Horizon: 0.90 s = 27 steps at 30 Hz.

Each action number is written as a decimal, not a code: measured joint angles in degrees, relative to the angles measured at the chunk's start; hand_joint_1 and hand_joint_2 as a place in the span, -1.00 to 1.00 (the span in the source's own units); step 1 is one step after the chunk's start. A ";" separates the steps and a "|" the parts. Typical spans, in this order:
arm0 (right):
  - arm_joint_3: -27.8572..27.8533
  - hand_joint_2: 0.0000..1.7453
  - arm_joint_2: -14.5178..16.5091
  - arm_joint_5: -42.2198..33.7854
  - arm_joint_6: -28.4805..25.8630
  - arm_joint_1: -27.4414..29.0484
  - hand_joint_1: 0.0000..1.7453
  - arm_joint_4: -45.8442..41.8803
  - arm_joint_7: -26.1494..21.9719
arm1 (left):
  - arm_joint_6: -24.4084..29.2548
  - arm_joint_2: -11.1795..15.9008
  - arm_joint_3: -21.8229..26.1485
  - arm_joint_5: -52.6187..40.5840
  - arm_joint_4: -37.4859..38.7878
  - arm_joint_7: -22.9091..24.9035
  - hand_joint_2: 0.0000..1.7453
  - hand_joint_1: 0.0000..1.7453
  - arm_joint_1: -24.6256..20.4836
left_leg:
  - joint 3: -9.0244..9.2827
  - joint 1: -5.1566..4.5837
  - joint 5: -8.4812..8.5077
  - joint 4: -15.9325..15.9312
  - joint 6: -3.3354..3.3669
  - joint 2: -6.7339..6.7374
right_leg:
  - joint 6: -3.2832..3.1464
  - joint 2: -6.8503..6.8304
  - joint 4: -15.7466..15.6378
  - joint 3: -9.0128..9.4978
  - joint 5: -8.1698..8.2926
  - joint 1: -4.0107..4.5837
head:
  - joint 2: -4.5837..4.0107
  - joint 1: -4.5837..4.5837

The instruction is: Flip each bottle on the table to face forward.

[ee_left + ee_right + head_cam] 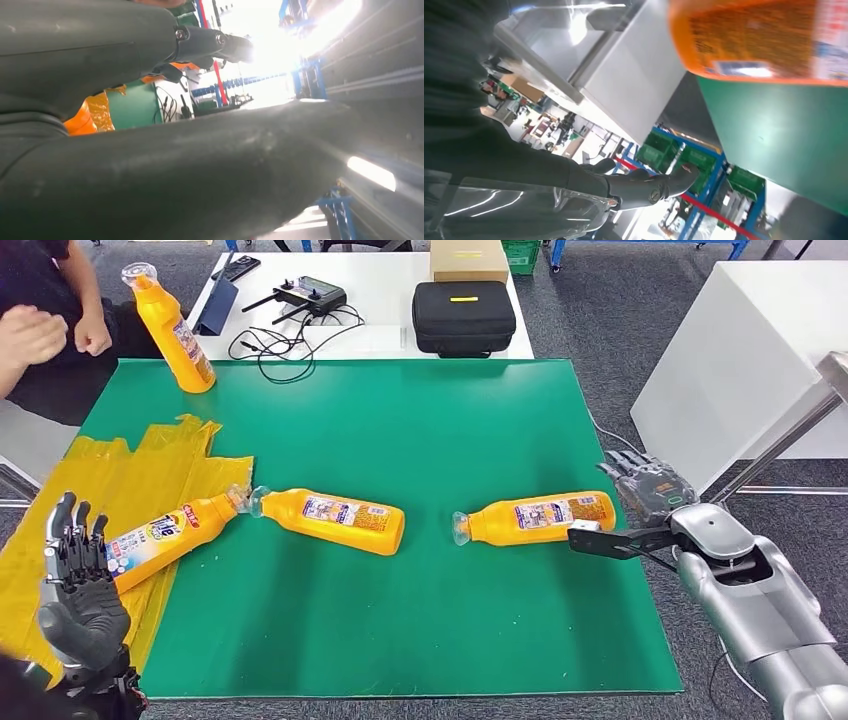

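Four orange bottles are on the green bench (400, 620). One stands upright (176, 335) at the far left corner, close to a seated person (45, 330). Three lie on their sides in a rough row across the middle. The left bottle (170, 538) rests partly on a crumpled yellow bag (120, 470), its cap end almost touching the cap end of the middle bottle (335, 520). The right bottle (538, 517) lies near the bench's right edge, cap pointing left.

The left hand (78, 585) hovers just beside the base of the left bottle, fingers apart and raised, grasping nothing. The right hand (650, 485) sits just beyond the base of the right bottle at the bench's edge, fingers spread, released; in the right wrist view the bottle's base (764, 40) is close but apart from the fingers (644, 187).

Behind the bench a white table (380, 335) carries a black case (463, 317), a controller with cables (305, 295) and a cardboard box (468, 258)
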 joint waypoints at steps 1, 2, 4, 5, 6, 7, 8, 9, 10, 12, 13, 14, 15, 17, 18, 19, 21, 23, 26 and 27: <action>0.18 1.00 -0.55 -0.56 0.26 0.02 -1.00 0.18 -0.19 | -0.19 -0.05 0.26 0.00 -0.09 0.00 -1.00 -1.00 -0.01 | 0.00 0.00 0.00 0.00 0.00 0.01 | 0.00 0.00 0.00 0.00 0.00 0.00 | 0.00 0.00; 0.37 1.00 -0.97 -1.09 0.39 0.14 -1.00 0.40 -0.31 | -0.34 -0.08 0.48 0.00 -0.16 0.00 -1.00 -1.00 -0.05 | 0.00 0.01 0.00 0.00 0.00 0.02 | 0.00 0.01 0.00 0.00 0.00 0.01 | 0.00 0.00; 0.81 1.00 -1.46 -1.95 0.32 0.47 -1.00 1.10 -0.28 | -0.64 -0.10 0.84 0.00 -0.21 0.00 -1.00 -1.00 -0.17 | 0.00 0.01 -0.01 0.00 0.00 0.04 | 0.00 0.01 0.00 0.00 0.00 0.01 | 0.00 0.00; 1.06 1.00 -1.50 -2.26 0.07 0.64 -1.00 1.61 -0.15 | -0.73 -0.10 0.95 0.00 -0.21 0.00 -1.00 -1.00 -0.26 | -0.01 0.01 -0.01 0.00 0.00 0.05 | 0.00 0.02 0.00 0.00 0.00 0.02 | 0.00 0.01; 1.32 1.00 -1.41 -2.46 -0.37 0.75 -1.00 2.32 0.01 | -0.76 -0.10 1.03 0.00 -0.21 0.00 -1.00 -1.00 -0.37 | -0.01 0.01 -0.01 0.00 0.00 0.05 | 0.00 0.02 0.00 0.00 0.00 0.02 | 0.00 0.00; 1.59 1.00 -1.21 -2.61 -0.92 0.80 -1.00 3.18 0.16 | -0.76 -0.10 1.08 0.00 -0.21 0.00 -1.00 -1.00 -0.50 | -0.02 0.01 -0.01 -0.01 0.00 0.05 | 0.00 0.01 0.00 0.00 0.00 0.02 | 0.00 -0.01; 1.86 1.00 -0.85 -2.68 -1.50 0.74 -1.00 4.24 0.26 | -0.76 -0.10 1.11 0.00 -0.21 0.00 -1.00 -1.00 -0.64 | -0.03 0.01 -0.01 -0.01 0.00 0.05 | 0.00 0.01 0.00 0.00 0.00 0.02 | 0.00 0.00; 2.16 1.00 -0.39 -2.71 -2.02 0.59 -1.00 5.44 0.36 | -0.76 -0.10 1.13 0.00 -0.21 0.00 -1.00 -1.00 -0.80 | -0.03 0.02 -0.01 -0.01 0.00 0.05 | 0.00 0.01 0.00 0.00 0.00 0.02 | 0.00 -0.01; 2.46 1.00 0.10 -2.73 -2.37 0.39 -1.00 6.60 0.43 | -0.75 -0.10 1.13 0.00 -0.21 0.00 -1.00 -1.00 -0.96 | -0.03 0.02 0.00 -0.01 0.00 0.06 | 0.00 0.01 0.00 0.01 0.00 0.02 | 0.00 -0.01; 3.07 1.00 1.11 -2.73 -2.87 -0.03 -1.00 8.90 0.51 | -0.76 -0.10 1.12 0.00 -0.21 0.00 -1.00 -1.00 -1.24 | -0.02 0.02 0.00 -0.01 0.00 0.06 | 0.00 0.01 0.00 0.00 0.00 0.03 | 0.00 -0.01; 3.32 1.00 1.57 -2.75 -3.18 -0.25 -1.00 10.02 0.49 | -0.76 -0.10 1.11 0.00 -0.19 0.00 -1.00 -1.00 -1.37 | -0.01 0.02 0.01 -0.01 0.00 0.06 | 0.00 0.01 0.00 0.00 0.00 0.03 | 0.00 -0.01; 3.54 1.00 2.00 -2.83 -3.67 -0.49 -1.00 11.11 0.42 | -0.76 -0.10 1.08 0.00 -0.15 0.00 -1.00 -1.00 -1.53 | 0.00 0.02 0.01 -0.01 0.00 0.05 | 0.00 0.01 0.00 0.01 0.00 0.04 | 0.00 -0.01; 3.71 1.00 2.38 -2.99 -4.24 -0.75 -1.00 12.17 0.30 | -0.75 -0.10 1.02 0.00 -0.10 0.00 -1.00 -1.00 -1.72 | 0.00 0.03 0.01 -0.01 0.00 0.05 | 0.00 0.01 0.00 0.01 0.00 0.04 | 0.00 -0.01; 4.00 1.00 2.99 -3.32 -5.26 -1.23 -1.00 13.90 0.09 | -0.74 -0.10 0.86 0.00 -0.01 0.00 -1.00 -1.00 -2.09 | 0.00 0.03 0.01 -0.01 0.00 0.05 | 0.00 0.01 0.01 0.01 0.00 0.04 | 0.00 0.00; 4.11 1.00 3.24 -3.44 -5.55 -1.44 -1.00 14.57 0.03 | -0.74 -0.10 0.81 0.00 0.02 0.00 -1.00 -1.00 -2.23 | 0.01 0.03 0.01 -0.01 0.00 0.06 | 0.00 0.02 0.01 0.01 0.00 0.04 | 0.00 0.00; 4.21 1.00 3.47 -3.51 -5.73 -1.65 -1.00 15.16 0.01 | -0.74 -0.10 0.76 -0.01 0.06 0.00 -1.00 -1.00 -2.33 | 0.01 0.03 0.01 -0.01 0.00 0.07 | 0.00 0.02 0.01 0.01 0.00 0.04 | 0.00 0.00; 4.35 1.00 3.89 -3.60 -6.12 -2.07 -1.00 16.16 0.03 | -0.68 -0.10 0.66 -0.02 0.18 0.00 -1.00 -1.00 -2.52 | 0.01 0.03 0.01 -0.01 0.00 0.09 | 0.00 0.02 0.00 0.01 0.00 0.04 | 0.00 0.00; 4.44 1.00 4.53 -3.51 -6.90 -2.60 -1.00 17.16 0.31 | -0.45 -0.10 0.56 -0.02 0.33 0.00 -1.00 -1.00 -2.72 | 0.00 0.03 0.00 -0.01 0.00 0.09 | 0.00 0.02 0.01 0.01 0.00 0.04 | 0.00 0.01; 4.55 1.00 6.58 -2.91 -8.24 -3.79 -1.00 19.11 1.43 | 0.20 -0.10 0.52 -0.01 0.43 0.00 -1.00 -1.00 -2.86 | 0.02 0.03 0.00 -0.01 0.00 0.15 | 0.00 0.08 0.01 0.02 0.00 0.04 | 0.00 -0.01; 4.61 1.00 7.47 -2.69 -8.56 -4.19 -1.00 19.83 1.83 | 0.37 -0.10 0.52 0.00 0.43 0.00 -1.00 -1.00 -2.86 | 0.04 0.04 0.00 -0.01 0.00 0.19 | 0.00 0.10 0.01 0.02 0.01 0.04 | 0.00 -0.01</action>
